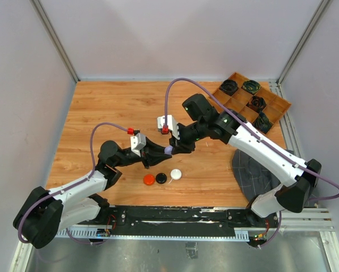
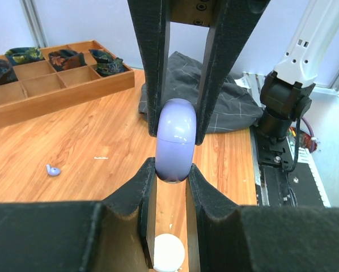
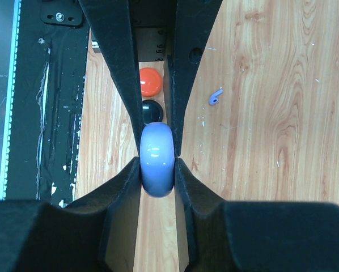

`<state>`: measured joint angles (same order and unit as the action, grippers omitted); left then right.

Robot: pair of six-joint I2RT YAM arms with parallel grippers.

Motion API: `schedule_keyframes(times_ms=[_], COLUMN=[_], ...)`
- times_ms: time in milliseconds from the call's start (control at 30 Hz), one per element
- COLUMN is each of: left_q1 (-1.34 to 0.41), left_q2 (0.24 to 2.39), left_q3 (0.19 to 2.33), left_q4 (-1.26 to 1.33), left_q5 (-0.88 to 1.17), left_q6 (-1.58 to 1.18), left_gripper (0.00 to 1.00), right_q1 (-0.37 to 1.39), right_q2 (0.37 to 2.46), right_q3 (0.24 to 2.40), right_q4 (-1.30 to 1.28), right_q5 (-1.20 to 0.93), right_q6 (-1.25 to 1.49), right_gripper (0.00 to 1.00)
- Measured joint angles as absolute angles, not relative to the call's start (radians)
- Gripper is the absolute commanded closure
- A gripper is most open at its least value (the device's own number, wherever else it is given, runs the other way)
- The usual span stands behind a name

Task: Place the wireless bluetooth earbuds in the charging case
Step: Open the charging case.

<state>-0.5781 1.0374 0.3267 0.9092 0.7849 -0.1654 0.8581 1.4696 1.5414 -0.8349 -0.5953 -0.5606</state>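
While pinched from both ends, held clear of the wood at mid-table: pale purple charging case [image 2: 175, 133], seam line showing across it. Nearest, along the black rail [image 1: 175, 216] at the front edge of the table [image 1: 101, 107], a rumpled dark cloth [image 1: 251, 178] on the right. Just beyond, in a short row below the grip, red-orange puck [image 1: 149, 179], black puck [image 1: 161, 178] and white puck [image 1: 176, 174], close together. Above them, left gripper [image 2: 172, 170] closed tight on one end of the case, right gripper [image 3: 157, 164] closed against the other end, fingertips of the two nearly meeting. Off to one side on bare boards, well apart from the case, two pale purple earbuds [image 2: 53, 170], lying loose. Broad open wood behind and to the left. At the far right corner, wooden tray [image 1: 237, 102] holding black coiled bundles [image 1: 229, 86].
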Motion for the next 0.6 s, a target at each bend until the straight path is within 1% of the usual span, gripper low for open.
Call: schedule_keyframes(times_ms=[133, 200, 267, 367, 600], left_q1=[-0.578, -0.579, -0.579, -0.579, -0.579], left_q2=[1.036, 1.034, 1.028, 1.021, 1.016], left_q3=[0.327, 0.327, 0.327, 0.327, 0.327], left_q4=[0.904, 0.900, 0.895, 0.886, 0.880], left_q5=[0.784, 0.783, 0.780, 0.778, 0.776], left_q6=[-0.165, -0.163, -0.159, -0.158, -0.158], left_gripper=[0.72, 0.60, 0.53, 0.49, 0.48], right_q1=[0.858, 0.858, 0.858, 0.858, 0.859], right_q2=[1.470, 1.470, 1.472, 1.478, 1.498], right_q3=[1.541, 1.541, 1.541, 1.541, 1.542], right_q4=[-0.835, -0.835, -0.834, -0.835, -0.835], right_q5=[-0.597, -0.597, -0.599, -0.598, -0.588], right_q6=[-0.552, -0.550, -0.545, -0.533, -0.519], right_gripper=[0.90, 0.93, 0.93, 0.94, 0.94])
